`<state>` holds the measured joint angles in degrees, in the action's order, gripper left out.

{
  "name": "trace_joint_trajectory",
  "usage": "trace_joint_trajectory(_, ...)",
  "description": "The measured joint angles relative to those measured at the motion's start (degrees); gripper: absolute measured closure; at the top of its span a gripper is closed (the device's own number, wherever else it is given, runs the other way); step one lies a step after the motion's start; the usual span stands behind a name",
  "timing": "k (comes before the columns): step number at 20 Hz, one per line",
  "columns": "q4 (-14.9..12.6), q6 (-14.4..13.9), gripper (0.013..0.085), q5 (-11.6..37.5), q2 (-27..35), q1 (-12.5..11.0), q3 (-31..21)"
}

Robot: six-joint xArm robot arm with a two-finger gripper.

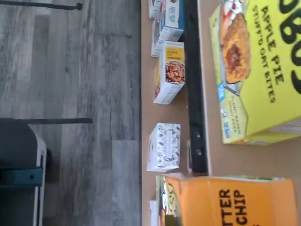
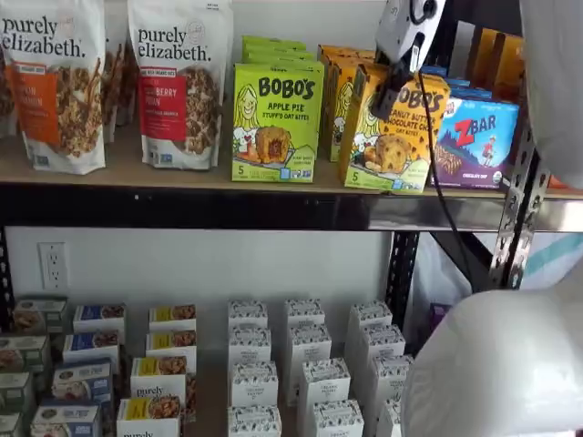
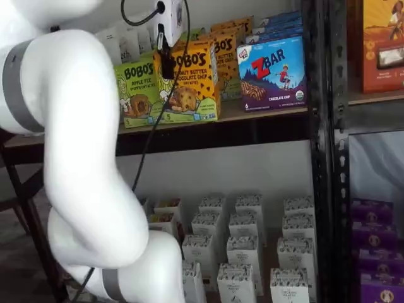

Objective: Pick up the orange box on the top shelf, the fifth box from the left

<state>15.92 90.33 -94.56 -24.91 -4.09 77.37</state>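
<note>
The gripper (image 2: 390,91) hangs from the upper edge in both shelf views, its white body above black fingers (image 3: 166,65) that overlap the upper left corner of the orange box (image 2: 393,132). The fingers appear side-on as one dark mass, so whether they are open or closed on the box cannot be told. The orange box is upright, drawn out past the top shelf's front edge (the black front rail), just beside the lime-green Apple Pie box (image 2: 276,123) on one side and the blue ZBar box (image 2: 475,141) on the other. More orange cartons stand behind it. In the wrist view the orange box (image 1: 230,200) and the Apple Pie box (image 1: 256,70) lie close under the camera, apart from each other.
</note>
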Motion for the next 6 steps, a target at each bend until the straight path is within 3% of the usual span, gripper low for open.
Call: trace_joint_trajectory(6,-0.24,0.26,0.0610,-1.81,-3.58,-0.53,-2.47)
